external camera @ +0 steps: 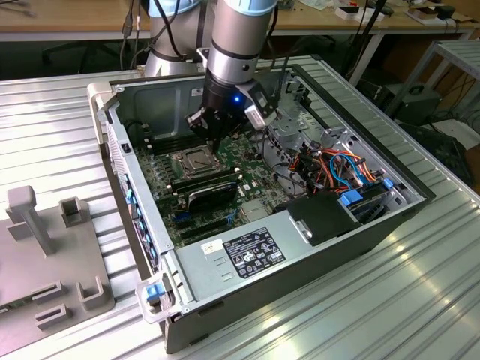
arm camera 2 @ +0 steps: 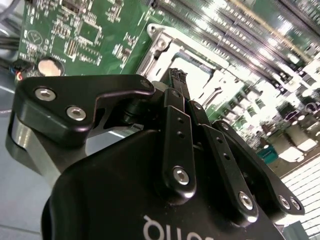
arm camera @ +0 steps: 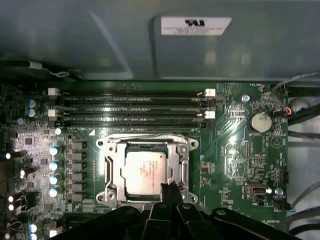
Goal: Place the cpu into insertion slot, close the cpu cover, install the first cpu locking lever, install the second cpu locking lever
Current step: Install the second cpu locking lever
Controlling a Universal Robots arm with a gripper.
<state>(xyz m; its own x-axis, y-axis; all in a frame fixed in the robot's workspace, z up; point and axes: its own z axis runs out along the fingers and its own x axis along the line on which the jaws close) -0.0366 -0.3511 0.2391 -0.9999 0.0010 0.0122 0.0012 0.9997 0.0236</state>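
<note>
The cpu [arm camera: 145,172], a silver-grey square chip, lies in the insertion slot [external camera: 196,162] on the green motherboard. The cpu cover [arm camera: 177,165], a metal frame with a square window, lies flat around the chip. In the first wrist view my gripper [arm camera: 170,191] is shut, its black tips together at the cover's edge nearest the arm. In the second wrist view the gripper [arm camera 2: 176,79] points down at the cover [arm camera 2: 165,45]. In the exterior view the gripper [external camera: 213,147] hangs just above the socket. Nothing shows between the fingers.
The board sits inside an open computer case [external camera: 120,97]. Long memory slots [arm camera: 130,105] run beyond the socket, with a coin battery [arm camera: 258,121] to one side. A black shroud [external camera: 212,193], a labelled power supply [external camera: 251,251] and coloured cables [external camera: 337,169] crowd the case. A grey fixture [external camera: 52,247] stands outside.
</note>
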